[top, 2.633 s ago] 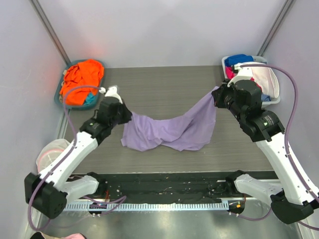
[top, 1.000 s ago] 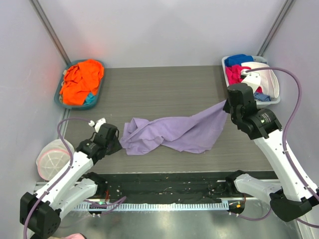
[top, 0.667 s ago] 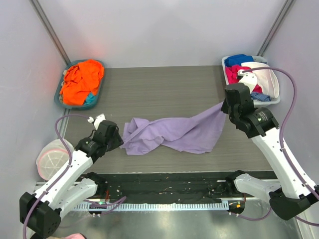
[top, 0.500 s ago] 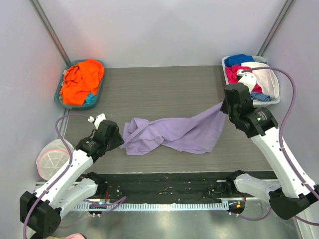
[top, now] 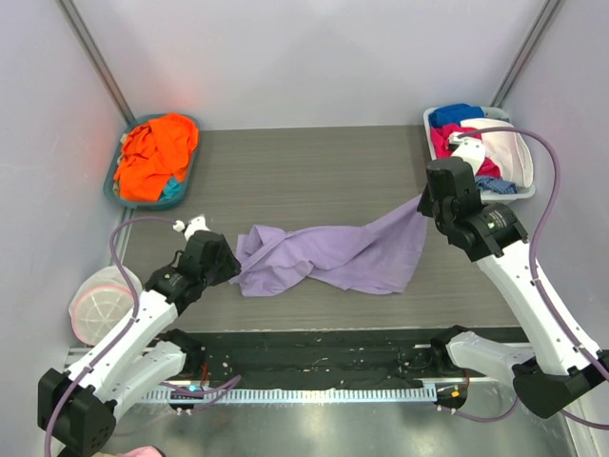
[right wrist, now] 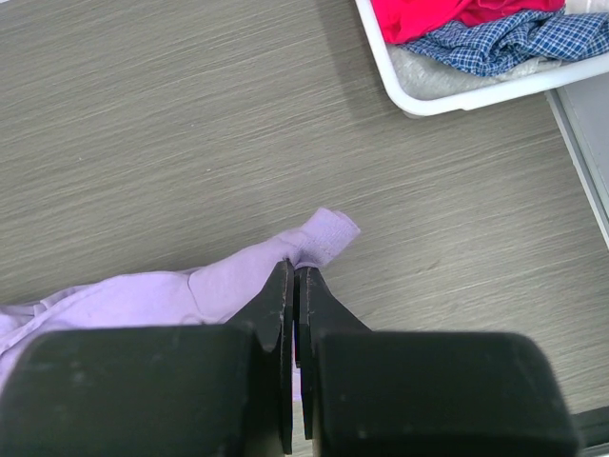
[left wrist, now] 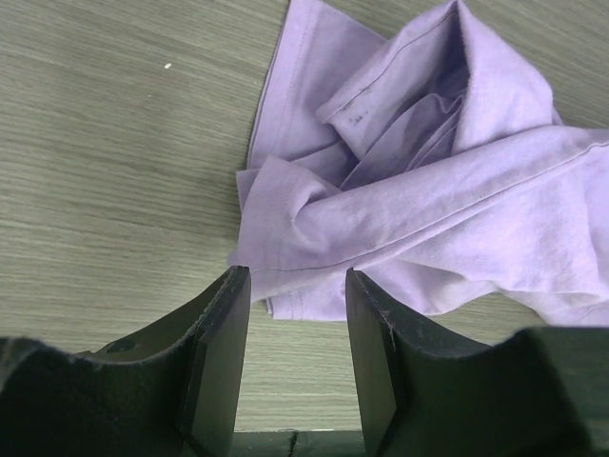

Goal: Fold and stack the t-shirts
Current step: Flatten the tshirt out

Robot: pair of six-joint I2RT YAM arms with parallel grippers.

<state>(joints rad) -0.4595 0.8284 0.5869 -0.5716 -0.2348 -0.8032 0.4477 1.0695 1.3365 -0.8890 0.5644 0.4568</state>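
A lavender t-shirt (top: 333, 255) lies crumpled across the middle of the dark table, its right end lifted. My right gripper (right wrist: 296, 271) is shut on that raised corner of the lavender t-shirt (right wrist: 238, 281), near the white bin. My left gripper (left wrist: 296, 295) stands open just short of the shirt's bunched left edge (left wrist: 400, 200), with bare table between its fingers. In the top view the left gripper (top: 228, 271) sits at the shirt's left end and the right gripper (top: 424, 202) at its upper right. Orange and teal t-shirts (top: 152, 152) fill a blue basket at the back left.
A white bin (top: 521, 186) with red, blue and checked clothes stands at the back right; its rim (right wrist: 447, 100) shows in the right wrist view. A round white pouch with a pink rim (top: 95, 305) sits at the left table edge. A black rail (top: 314, 357) runs along the front.
My left gripper has opened and let go of the shirt's left end, which now rests on the table. The right gripper has kept its hold and shifted slightly front-right.
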